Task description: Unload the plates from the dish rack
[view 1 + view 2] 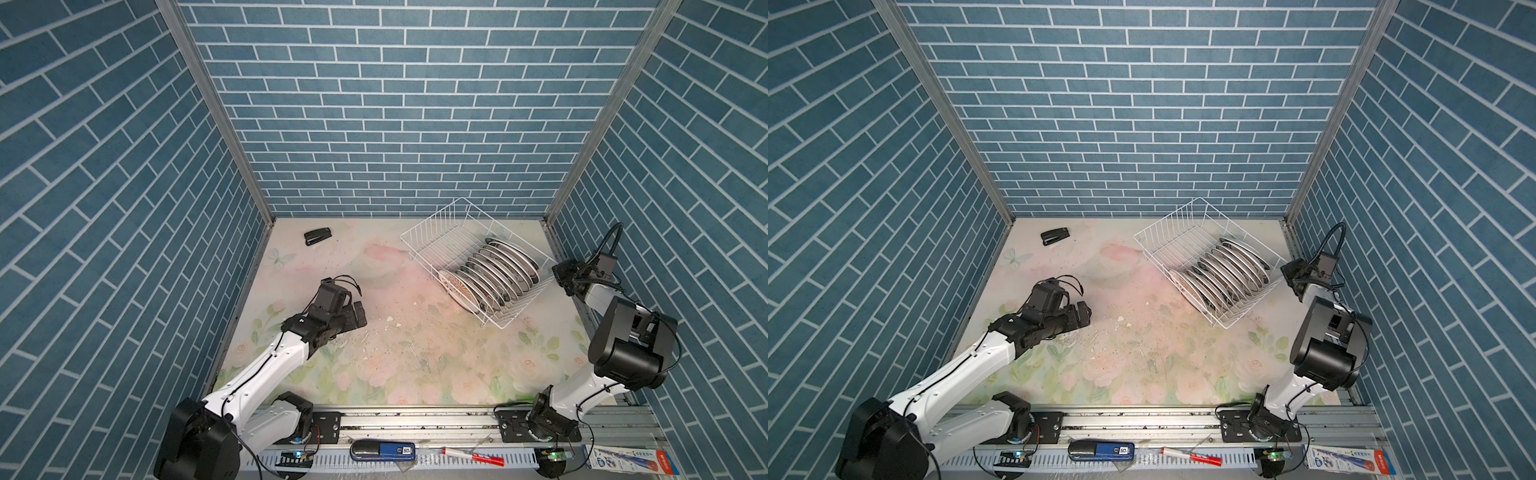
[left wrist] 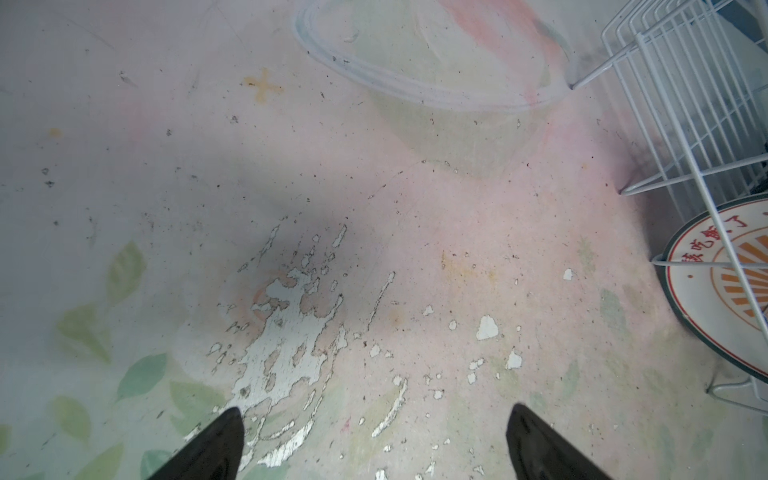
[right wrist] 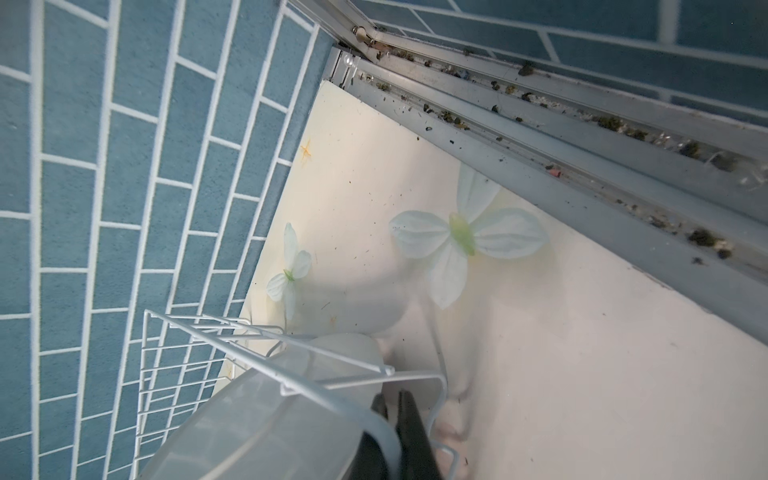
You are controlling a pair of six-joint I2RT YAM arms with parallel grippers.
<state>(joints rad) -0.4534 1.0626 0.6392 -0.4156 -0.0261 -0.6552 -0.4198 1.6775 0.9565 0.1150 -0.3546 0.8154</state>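
Observation:
The white wire dish rack (image 1: 433, 218) (image 1: 1167, 218) stands at the back right of the floral table. Several plates (image 1: 494, 274) (image 1: 1221, 272) stand edge-on in a row between its dividers. The frontmost plate (image 2: 715, 299), with red characters and an orange sunburst, faces the left arm. My right gripper (image 1: 559, 276) (image 1: 1289, 272) (image 3: 392, 401) sits at the rack's right corner, shut on its white wire rim. My left gripper (image 1: 357, 316) (image 1: 1081, 316) (image 2: 376, 411) hovers open and empty over the table, left of the rack.
A black stapler (image 1: 318, 237) (image 1: 1054, 236) lies at the back left. The right wall and a metal rail (image 3: 582, 166) run close behind the rack. Worn, flaking patches (image 2: 286, 332) mark the table below the left gripper. Pens and a box lie on the front rail (image 1: 415, 419).

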